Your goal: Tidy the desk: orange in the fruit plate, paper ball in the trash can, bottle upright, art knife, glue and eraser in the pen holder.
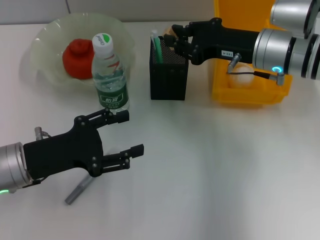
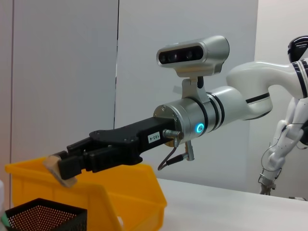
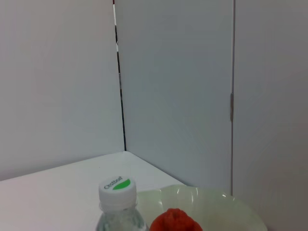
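Right claw (image 1: 171,37) pinching beige eraser (image 2: 58,169) over black mesh pen holder (image 1: 169,75), ready to drop | left claw (image 1: 125,134) spread above grey art knife (image 1: 79,190) at 7 o'clock

A: Far left of the counter (image 1: 210,190)?
B: Fruit plate (image 1: 45,40), the orange (image 1: 77,57) in it. Bottle (image 1: 110,75) upright just before the plate's near right rim.

A: Centre?
B: Pen holder (image 1: 169,77), right of the bottle. Trash can (image 1: 250,87) just right of it, paper ball (image 1: 245,74) inside.

A: The tools?
B: Right tool (image 1: 172,37) over the holder's far rim, clamped on a small flat piece, likely the eraser (image 2: 60,168). Left tool (image 1: 127,132) spread, near left, before the bottle; art knife (image 1: 79,190) on the counter under it.
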Robot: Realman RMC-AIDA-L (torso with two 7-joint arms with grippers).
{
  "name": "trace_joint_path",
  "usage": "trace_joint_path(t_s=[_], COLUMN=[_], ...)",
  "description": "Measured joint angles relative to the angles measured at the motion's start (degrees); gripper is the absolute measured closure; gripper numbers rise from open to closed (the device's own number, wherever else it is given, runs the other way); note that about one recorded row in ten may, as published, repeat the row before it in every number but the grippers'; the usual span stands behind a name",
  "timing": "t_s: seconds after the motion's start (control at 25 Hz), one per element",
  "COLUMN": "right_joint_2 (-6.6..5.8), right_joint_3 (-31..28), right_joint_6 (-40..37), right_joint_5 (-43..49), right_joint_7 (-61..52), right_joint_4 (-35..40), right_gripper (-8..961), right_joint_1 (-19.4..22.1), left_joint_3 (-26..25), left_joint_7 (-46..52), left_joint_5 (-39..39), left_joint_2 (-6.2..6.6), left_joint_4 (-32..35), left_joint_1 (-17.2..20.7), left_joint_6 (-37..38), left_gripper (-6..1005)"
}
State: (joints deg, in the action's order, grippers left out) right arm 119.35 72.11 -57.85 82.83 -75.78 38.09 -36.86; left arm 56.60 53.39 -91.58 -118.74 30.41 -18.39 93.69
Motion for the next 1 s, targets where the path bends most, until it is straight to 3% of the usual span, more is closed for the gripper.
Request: trace_joint_path(t_s=[1.0], right_joint_2=[0.06], right_joint_3=[0.0], right_joint_6=[3.2], right_joint_5=[2.3], right_joint_7=[0.0], right_joint_4=[-0.3], right_gripper=[649], right_joint_1=[-0.1], left_joint_3=[0.0], left_joint_7=[-0.1], left_joint_5=[0.0], left_joint_2=[0.0], left_joint_4=[-0.7], left_joint_1=[-0.7], left_joint_6=[-0.4], left_gripper=[201])
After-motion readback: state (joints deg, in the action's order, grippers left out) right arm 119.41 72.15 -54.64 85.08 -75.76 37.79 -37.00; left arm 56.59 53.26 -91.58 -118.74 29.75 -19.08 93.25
